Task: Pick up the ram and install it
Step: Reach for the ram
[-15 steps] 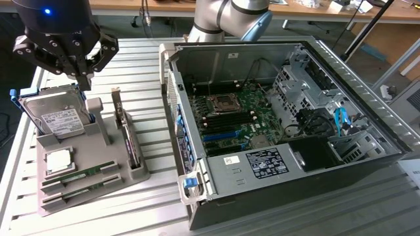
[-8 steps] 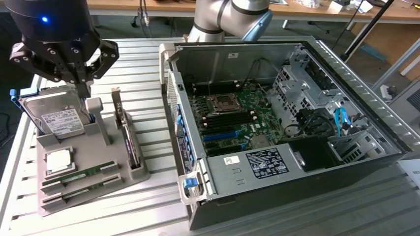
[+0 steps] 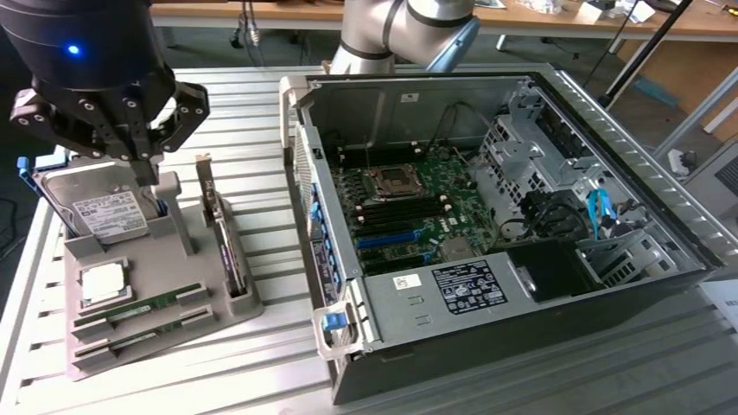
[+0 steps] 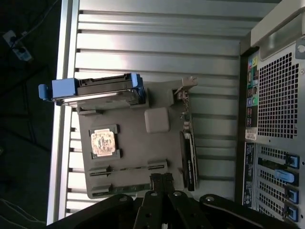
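Two thin green ram sticks lie in slots at the near end of a grey holder tray (image 3: 173, 259): one ram (image 3: 144, 306) and its twin (image 3: 144, 332) just in front of it. From the wrist camera both show edge on, one ram (image 4: 128, 168) and the twin (image 4: 121, 188), in the tray (image 4: 128, 143). My gripper (image 3: 145, 169) hangs above the tray's far end, near the hard drive, with its fingers pressed together and nothing between them. Through the wrist camera the gripper (image 4: 162, 180) is shut, its tips over the tray edge close to the ram sticks.
The tray also holds a silver hard drive (image 3: 102, 212) with blue rails, a processor chip (image 3: 102, 281) and a dark expansion card (image 3: 225, 246) standing on edge. An open computer case (image 3: 645, 199) with its motherboard (image 3: 403, 207) lies to the exterior view's right on a slatted metal table (image 3: 248, 104).
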`<state>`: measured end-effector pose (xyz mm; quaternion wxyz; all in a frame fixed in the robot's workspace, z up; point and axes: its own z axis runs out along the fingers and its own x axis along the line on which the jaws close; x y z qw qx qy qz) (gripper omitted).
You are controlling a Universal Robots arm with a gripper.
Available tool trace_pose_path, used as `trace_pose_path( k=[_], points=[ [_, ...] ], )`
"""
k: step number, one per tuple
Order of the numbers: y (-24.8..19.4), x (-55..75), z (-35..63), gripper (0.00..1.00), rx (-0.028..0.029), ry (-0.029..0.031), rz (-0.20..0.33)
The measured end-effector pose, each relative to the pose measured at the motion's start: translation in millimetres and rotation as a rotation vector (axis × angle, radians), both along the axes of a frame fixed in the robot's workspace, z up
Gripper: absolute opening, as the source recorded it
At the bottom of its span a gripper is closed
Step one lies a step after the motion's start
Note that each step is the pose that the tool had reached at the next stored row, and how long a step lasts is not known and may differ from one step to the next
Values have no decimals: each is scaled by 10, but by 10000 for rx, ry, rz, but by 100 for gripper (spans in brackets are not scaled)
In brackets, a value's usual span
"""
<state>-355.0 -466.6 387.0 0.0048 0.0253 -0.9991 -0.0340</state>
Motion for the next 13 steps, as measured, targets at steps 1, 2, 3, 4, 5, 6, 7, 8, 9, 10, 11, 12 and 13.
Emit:
trace_pose_path(
  k=[1,2,3,4,5,6,7,8,9,10,11,12,13],
  points=[
    [-35,0,0,11,0,0,0],
    [-61,0,1,11,-3,1,0],
    [-85,0,1,11,-3,1,0],
    [-107,0,0,11,-3,0,-1],
    [-132,0,-1,11,-2,-1,0],
    [-168,0,0,11,-4,0,0],
    [-189,0,0,11,-6,1,0],
    [-211,0,0,11,-6,0,0],
    [-244,0,0,11,-7,0,1],
    [-269,0,0,11,-8,0,0],
    [-298,0,0,11,-9,0,0],
    [-340,0,0,11,-11,0,0],
    [-401,0,1,11,-16,2,0]
  ],
)
